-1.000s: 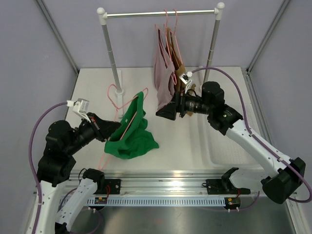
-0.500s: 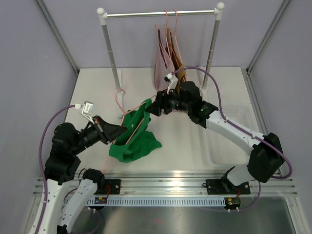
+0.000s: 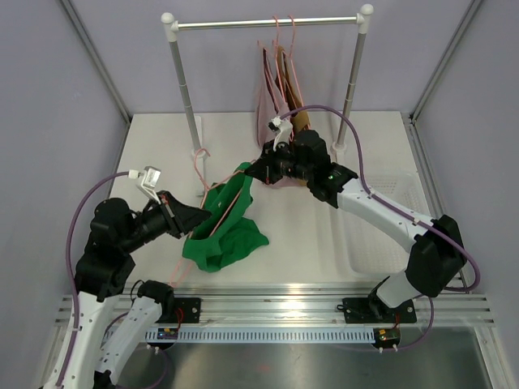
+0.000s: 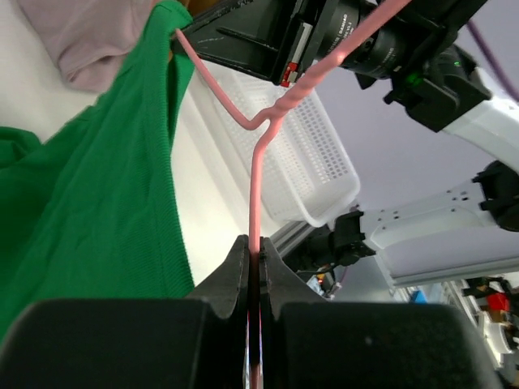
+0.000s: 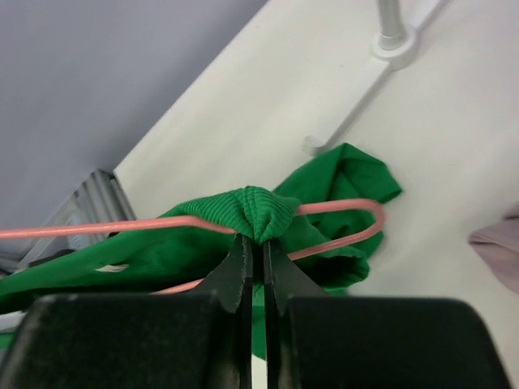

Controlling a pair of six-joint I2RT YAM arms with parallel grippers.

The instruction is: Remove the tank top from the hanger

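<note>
- L gripper (image 4: 253, 263) clamped on the pink hanger (image 4: 256, 182) wire.
- R gripper (image 5: 253, 243) pinched the green tank top (image 3: 223, 235) strap; top on hanger, heaped on table (image 3: 324, 235).
- Clothes rack (image 3: 268, 23) w/ pink garments (image 3: 270, 105) hung close behind R gripper.

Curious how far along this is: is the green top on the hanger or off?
On. The top has a strap looped over the hanger, pinched by the right gripper; the left gripper holds the hanger's wire.
</note>
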